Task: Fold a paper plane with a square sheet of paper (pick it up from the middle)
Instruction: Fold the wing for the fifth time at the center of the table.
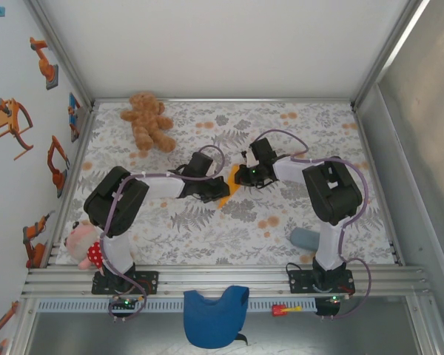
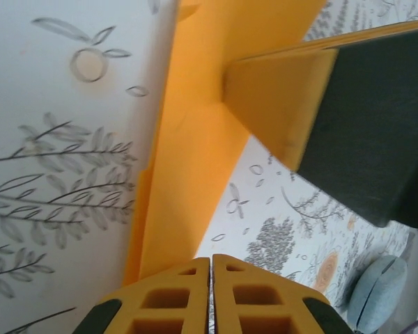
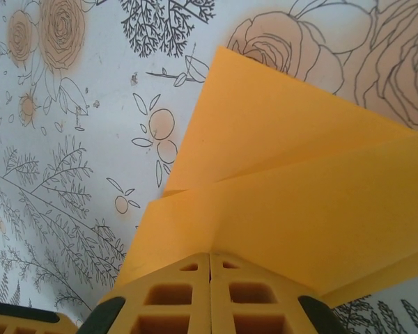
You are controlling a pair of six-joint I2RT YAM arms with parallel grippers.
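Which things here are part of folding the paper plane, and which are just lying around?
Job: orange paper, partly folded; left gripper; right gripper.
Lying about: teddy bear, pink plush toy, blue cloth, blue-grey object, small red item.

Left arm (image 1: 122, 200) and right arm (image 1: 329, 192) match: white links with bulky black joint housings. A thin purple-grey cable (image 1: 119, 222) runs along each in loose loops. Both stand on black base plates (image 1: 126, 283) at the near edge. Small green lights (image 1: 253, 174) glow on the right wrist. Left gripper (image 2: 210, 261) and right gripper (image 3: 209, 256) look alike — yellow fingers (image 3: 168, 298) with rectangular cut-outs, black at the outer shoulders.
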